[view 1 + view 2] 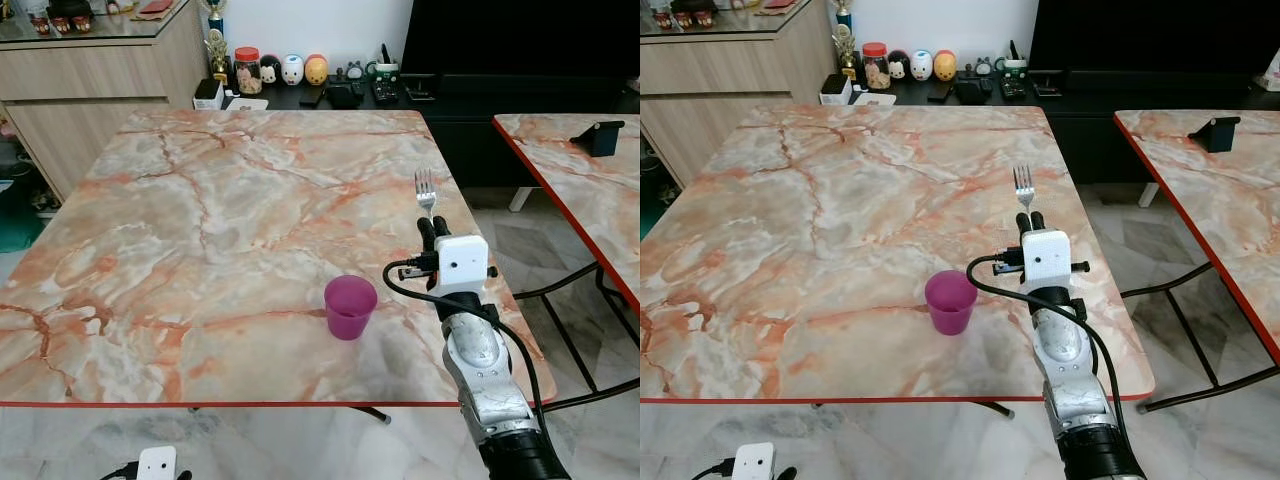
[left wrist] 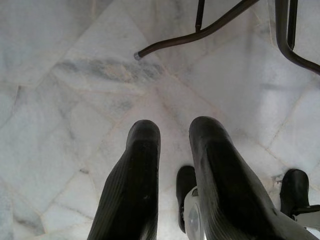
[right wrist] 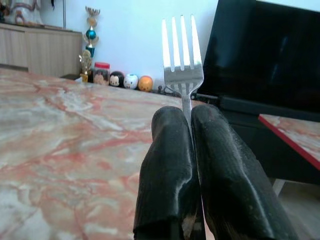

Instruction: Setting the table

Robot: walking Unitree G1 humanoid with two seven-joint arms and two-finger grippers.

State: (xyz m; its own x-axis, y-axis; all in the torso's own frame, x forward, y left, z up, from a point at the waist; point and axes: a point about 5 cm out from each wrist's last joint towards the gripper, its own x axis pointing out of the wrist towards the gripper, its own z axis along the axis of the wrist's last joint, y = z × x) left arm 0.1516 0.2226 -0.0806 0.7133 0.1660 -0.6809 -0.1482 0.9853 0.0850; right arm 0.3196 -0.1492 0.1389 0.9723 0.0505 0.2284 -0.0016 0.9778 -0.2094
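Note:
A silver fork (image 1: 426, 190) stands tines-up, pinched between the black fingers of my right gripper (image 1: 434, 228), which is shut on its handle above the right side of the marble table (image 1: 200, 220). In the right wrist view the fork (image 3: 182, 55) rises from between the closed fingers (image 3: 170, 165). A purple cup (image 1: 350, 306) stands upright on the table, just left of that gripper and nearer the front edge. My left gripper (image 2: 172, 135) hangs low over the pale floor with a small gap between its fingers and nothing in them.
A second marble table (image 1: 580, 180) with a dark object (image 1: 600, 136) on it stands to the right across a gap. A low black cabinet (image 1: 330, 98) with jars and figurines lines the back wall. A wooden counter (image 1: 90, 80) stands at the back left.

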